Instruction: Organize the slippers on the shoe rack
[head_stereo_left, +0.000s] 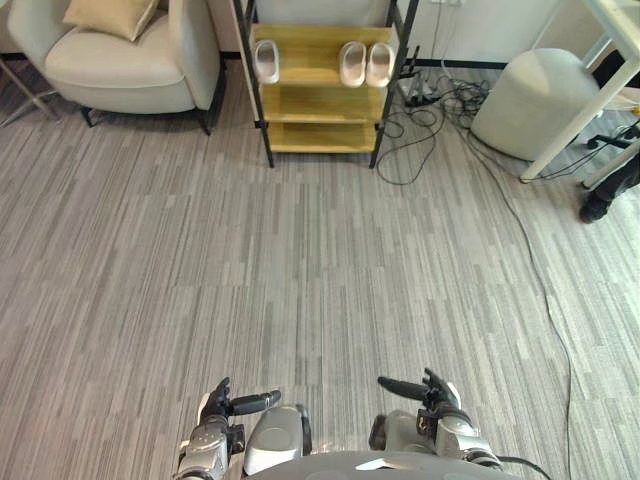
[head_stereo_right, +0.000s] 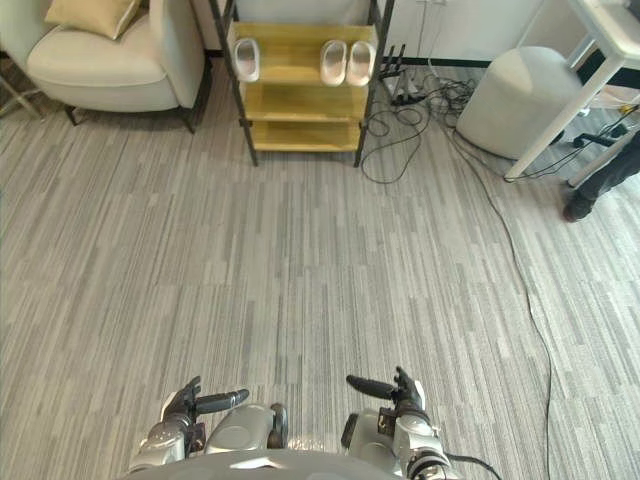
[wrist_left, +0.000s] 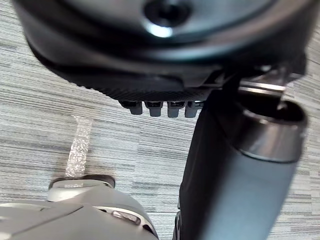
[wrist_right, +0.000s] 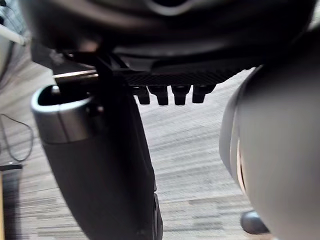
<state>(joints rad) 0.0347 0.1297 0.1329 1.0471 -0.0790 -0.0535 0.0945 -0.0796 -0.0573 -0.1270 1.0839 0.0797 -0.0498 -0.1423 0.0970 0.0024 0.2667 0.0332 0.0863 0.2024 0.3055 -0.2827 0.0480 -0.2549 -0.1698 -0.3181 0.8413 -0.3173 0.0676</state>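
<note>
The shoe rack (head_stereo_left: 320, 102) stands at the far end of the room, close to the wall. 3 white slippers sit on its highest shelf in view. 1 slipper (head_stereo_left: 266, 60) is by itself on the left side. A pair (head_stereo_left: 352, 63) sits side by side on the right side, and these 2 touch each other. There is a gap of shelf between the slipper and the pair. All 3 point their toes toward the back. The grey striped floor (head_stereo_left: 300, 280) lies between the rack and the robot. The left robot hand (head_stereo_left: 222, 402) is low and near the robot's body, well apart from the rack. Its fingers (wrist_left: 161, 107) are loose and it holds nothing, with the thumb sticking out toward the middle. The right robot hand (head_stereo_left: 432, 392) is low on the other side. Its fingers (wrist_right: 170, 93) are loose too, it holds nothing, and its thumb points in toward the left one. A pale chair (head_stereo_left: 120, 60) with a tan cushion (head_stereo_left: 110, 15) is left of the rack. Dark cables (head_stereo_left: 420, 130) lie on the floor just right of the rack. A round grey pouf (head_stereo_left: 535, 100) is further right, and a person's shoe (head_stereo_left: 597, 207) shows at the right edge.
</note>
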